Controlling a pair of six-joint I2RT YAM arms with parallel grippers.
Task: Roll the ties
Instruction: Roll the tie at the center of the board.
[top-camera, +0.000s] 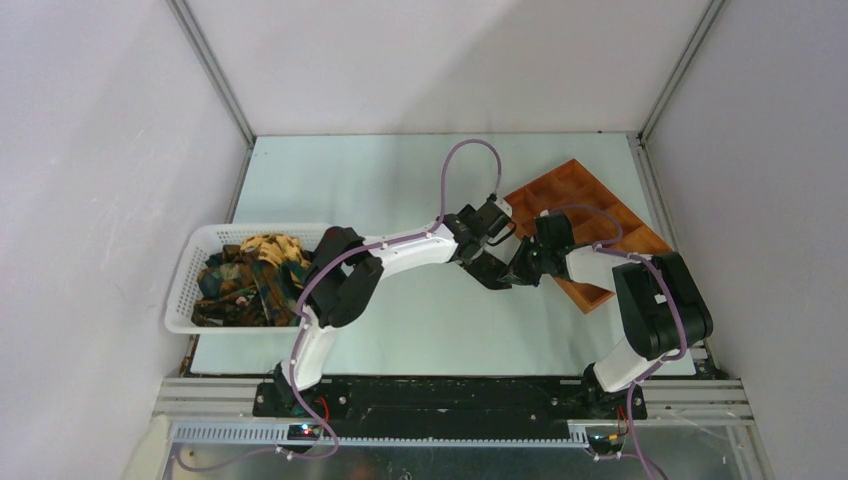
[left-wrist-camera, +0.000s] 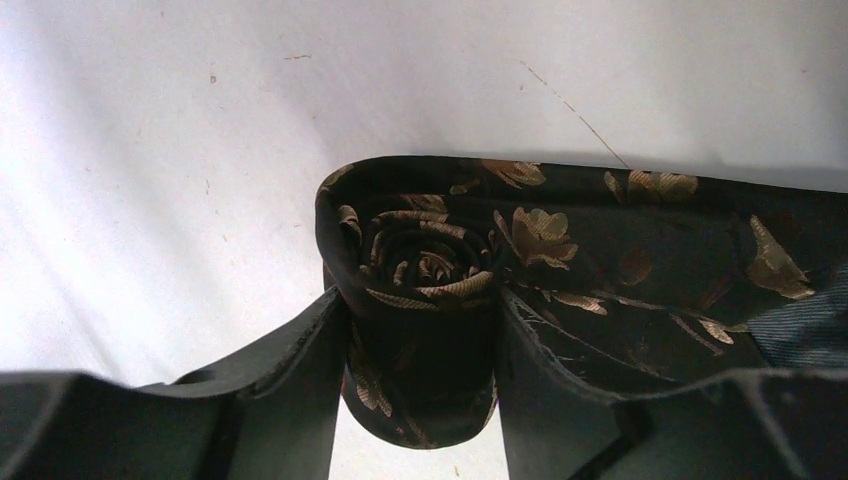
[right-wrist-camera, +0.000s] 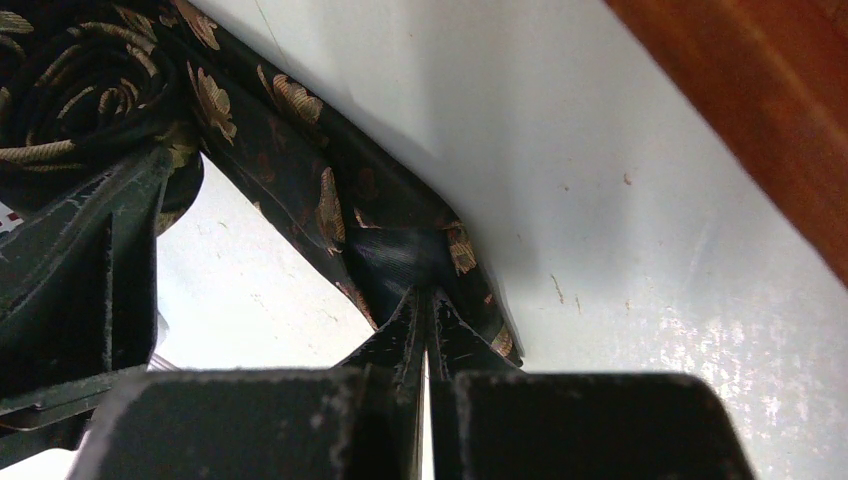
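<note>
Near edge: a black rail (top-camera: 450, 395) runs along the bottom of the top view and carries both arm bases.
Surface: pale matte table top (top-camera: 400, 330), with small specks and a thin scratch (visible only in the wrist views).
Left gripper (left-wrist-camera: 420, 330): fingers half open around the coiled end of the tie (left-wrist-camera: 425, 255), centre of its view.
Right gripper (right-wrist-camera: 428, 305): pinched together on the tie's flat tail, lower centre of its view.
Tie position: just right of centre in the top view, stretched between the two grippers, beside the tray's lower-left edge.
Basket: white mesh basket (top-camera: 185, 290), middle left, holding a heap of ties (top-camera: 245, 275).
Tray: orange tray (top-camera: 575, 185), upper right, set askew.
Room: plain pale walls (top-camera: 420, 60) enclose the table on three sides, with grey corner posts (top-camera: 215, 70).
</note>
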